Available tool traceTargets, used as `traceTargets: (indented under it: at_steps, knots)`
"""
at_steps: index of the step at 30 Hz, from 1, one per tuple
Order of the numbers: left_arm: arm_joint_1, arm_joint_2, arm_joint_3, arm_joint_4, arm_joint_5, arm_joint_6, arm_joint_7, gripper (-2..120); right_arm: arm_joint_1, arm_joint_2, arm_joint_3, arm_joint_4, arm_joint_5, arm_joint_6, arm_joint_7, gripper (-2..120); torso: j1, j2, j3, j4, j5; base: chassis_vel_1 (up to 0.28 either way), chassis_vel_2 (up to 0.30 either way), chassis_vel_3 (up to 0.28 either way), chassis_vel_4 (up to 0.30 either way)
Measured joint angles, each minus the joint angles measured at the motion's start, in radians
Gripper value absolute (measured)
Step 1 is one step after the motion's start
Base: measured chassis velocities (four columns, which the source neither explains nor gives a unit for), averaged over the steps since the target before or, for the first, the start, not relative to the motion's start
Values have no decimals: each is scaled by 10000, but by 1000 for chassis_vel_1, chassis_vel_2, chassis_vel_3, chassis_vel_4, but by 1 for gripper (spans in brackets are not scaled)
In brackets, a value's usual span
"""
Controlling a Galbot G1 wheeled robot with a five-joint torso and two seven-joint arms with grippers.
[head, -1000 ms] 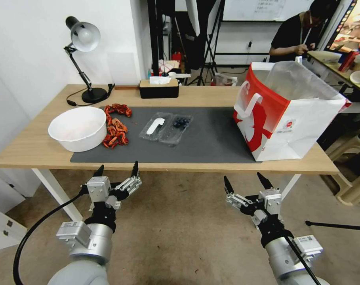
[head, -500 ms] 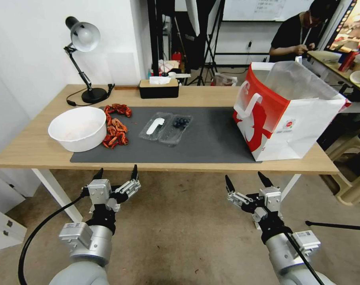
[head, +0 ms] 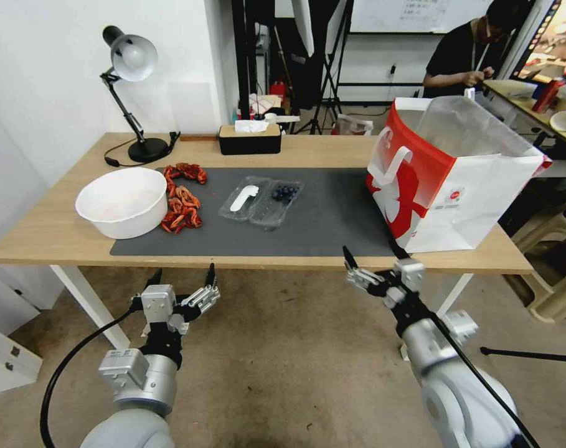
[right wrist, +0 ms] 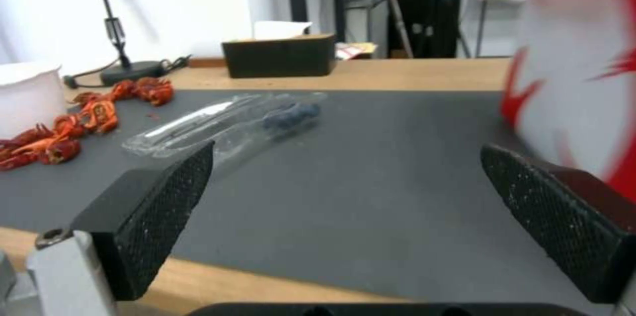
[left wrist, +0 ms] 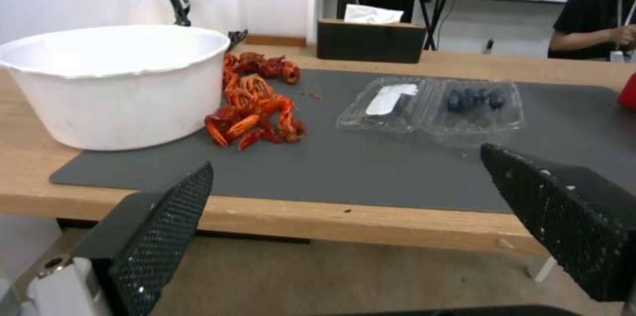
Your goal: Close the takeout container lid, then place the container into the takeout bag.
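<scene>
My right gripper (head: pixel 370 256) spread wide at the table's near edge, beside the takeout bag (head: pixel 448 180) | left gripper (head: pixel 182 277) wide, below the edge | takeout container (head: pixel 262 199) lies open mid-mat, lid (head: pixel 244 198) flat | left wrist view: blueberries (left wrist: pixel 474 99), crawfish (left wrist: pixel 255 102), white bowl (left wrist: pixel 116 82)

White walls (head: pixel 52 74), brown floor (head: pixel 283 361), wooden table (head: pixel 40 236), black desk lamp (head: pixel 130 62).

Silver-grey round arms, lower corners of the head view; black cables; white-grey wrist blocks; black pointed fingers (left wrist: pixel 166 236) with mesh-textured pads.
</scene>
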Motion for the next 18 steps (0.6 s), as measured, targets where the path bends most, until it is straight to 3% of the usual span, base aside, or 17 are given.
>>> traceTargets:
  at_steps: [7, 11, 18]
  knots:
    - [9, -155, -87, 129, 53, -108, -13, 100, 2232, -298, -1448, -1320, 557, -458, 688, 100, -2, 0, 0, 0, -3, 0, 0, 0, 0]
    - [45, -262, -150, 192, 86, -199, -29, 100, 3611, -275, -2496, -2035, 865, -1299, 1630, 100, -1, 0, 1, 0, -4, 0, 0, 0, 0]
    - [147, -442, -258, 321, 114, -334, -52, 100, 6140, 292, -4078, -3567, 2469, -3256, 4375, 100, -1, 0, 1, 1, -3, 0, 0, 0, 0]
